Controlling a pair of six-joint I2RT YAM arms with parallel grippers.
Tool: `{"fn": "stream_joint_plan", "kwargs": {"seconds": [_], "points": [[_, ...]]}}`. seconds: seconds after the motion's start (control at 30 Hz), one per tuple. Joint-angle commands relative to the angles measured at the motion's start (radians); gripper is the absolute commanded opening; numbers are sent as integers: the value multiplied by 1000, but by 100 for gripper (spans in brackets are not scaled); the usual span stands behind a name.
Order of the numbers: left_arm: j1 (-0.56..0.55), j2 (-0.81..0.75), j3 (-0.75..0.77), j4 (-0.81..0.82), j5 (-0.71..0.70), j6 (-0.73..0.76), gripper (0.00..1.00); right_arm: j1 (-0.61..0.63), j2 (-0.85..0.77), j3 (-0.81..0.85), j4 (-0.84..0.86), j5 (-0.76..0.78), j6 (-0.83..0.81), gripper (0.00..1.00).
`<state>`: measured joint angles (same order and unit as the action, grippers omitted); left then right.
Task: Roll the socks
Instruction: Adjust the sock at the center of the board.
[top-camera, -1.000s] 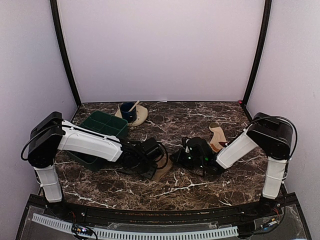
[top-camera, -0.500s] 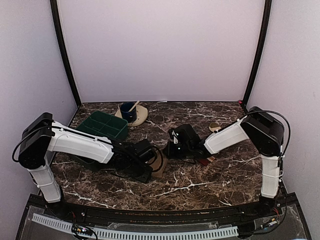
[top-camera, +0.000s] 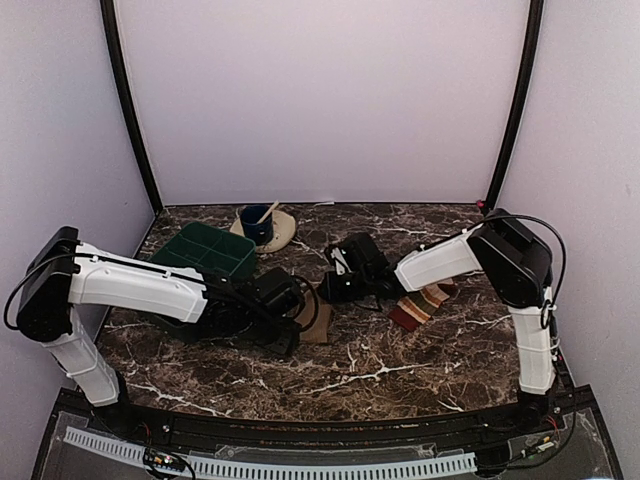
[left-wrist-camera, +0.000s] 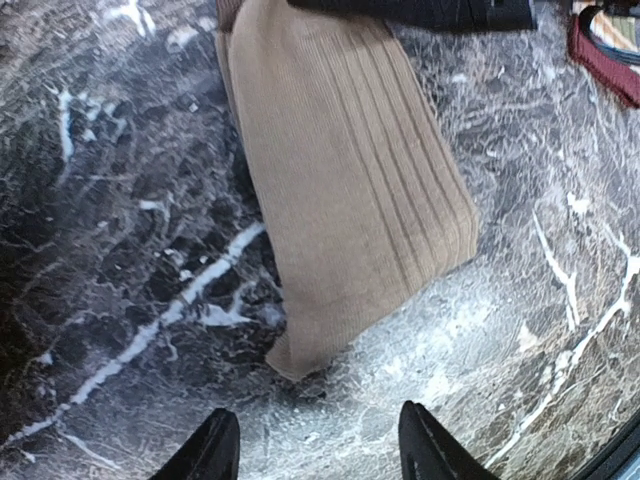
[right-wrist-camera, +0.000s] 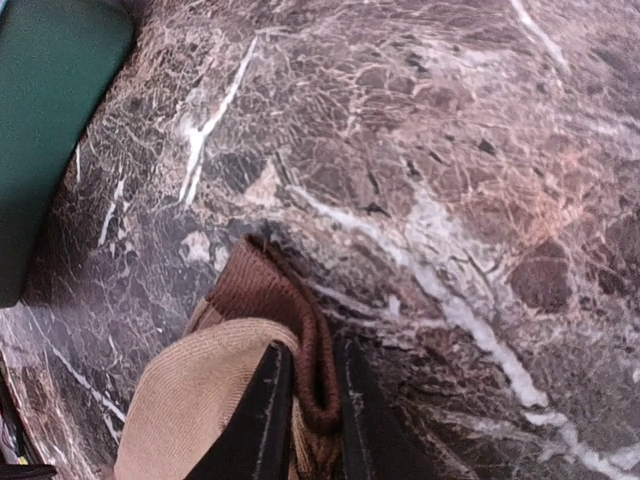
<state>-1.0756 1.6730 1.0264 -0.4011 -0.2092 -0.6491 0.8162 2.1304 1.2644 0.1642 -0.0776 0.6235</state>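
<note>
Since a second back the right arm is swinging in from the right side toward the middle, hauling the plain tan sock along with it, and the left fingers are spreading wider. Right now the right arm is stretching left, low over the surface, while the left arm is reaching right past the green tray. Left wrist view is showing its fingers standing apart with nothing between them, just on the near side of the plain tan sock, which is lying flat mid-surface. Right wrist view is giving what the overhead can't: the right fingers are pinching the plain tan sock's brown end.
</note>
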Motion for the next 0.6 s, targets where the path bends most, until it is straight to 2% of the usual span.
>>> {"fn": "stream_joint_plan", "kwargs": {"seconds": [0.0,0.27,0.43,0.57], "points": [[-3,-72,-44,18,-71,-1,57,-10,25,20,-84,4,-66,21],[-1,-100,-122,174,-33,94,57,-9,-46,0,-127,37,-124,48],[3,-138,-196,274,-21,128,56,-7,-111,-47,-131,70,-125,58],[22,-162,-248,337,-7,145,54,4,-169,-97,-124,87,-120,59]]}}
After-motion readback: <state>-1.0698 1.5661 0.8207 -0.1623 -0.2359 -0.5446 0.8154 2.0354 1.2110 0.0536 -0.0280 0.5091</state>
